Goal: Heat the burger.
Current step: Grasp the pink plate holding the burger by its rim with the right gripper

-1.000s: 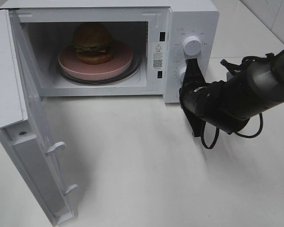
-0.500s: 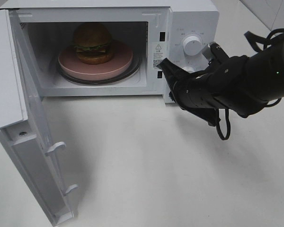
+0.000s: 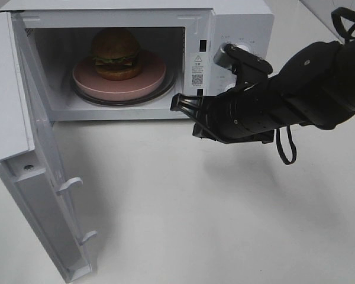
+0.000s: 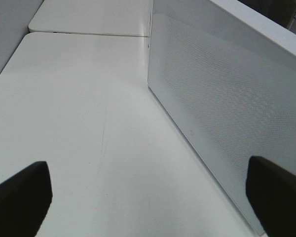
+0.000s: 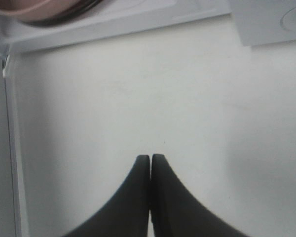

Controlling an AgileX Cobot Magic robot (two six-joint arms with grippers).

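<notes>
The burger [image 3: 115,53], with its brown bun and green lettuce, sits on a round pink plate [image 3: 148,80] inside the open white microwave [image 3: 236,18]. My right gripper [image 3: 180,102] is shut with nothing in it. It hangs low in front of the cavity's lower right corner, pointing left, apart from the burger. In the right wrist view its fingers [image 5: 140,173] are pressed together above the table, with the plate's edge [image 5: 34,10] just showing. My left gripper [image 4: 148,170] is open beside the microwave's perforated outer wall [image 4: 212,113]; the high view does not show it.
The microwave door [image 3: 23,118] stands swung wide open to the left, reaching toward the table's front edge. The right arm crosses in front of the control panel [image 3: 225,26] and hides most of it. White table [image 3: 195,213] spreads in front.
The right arm has swung left from the lower knob on the control panel to the front of the open cavity, its gripper staying shut. The burger, plate and door have not moved.
</notes>
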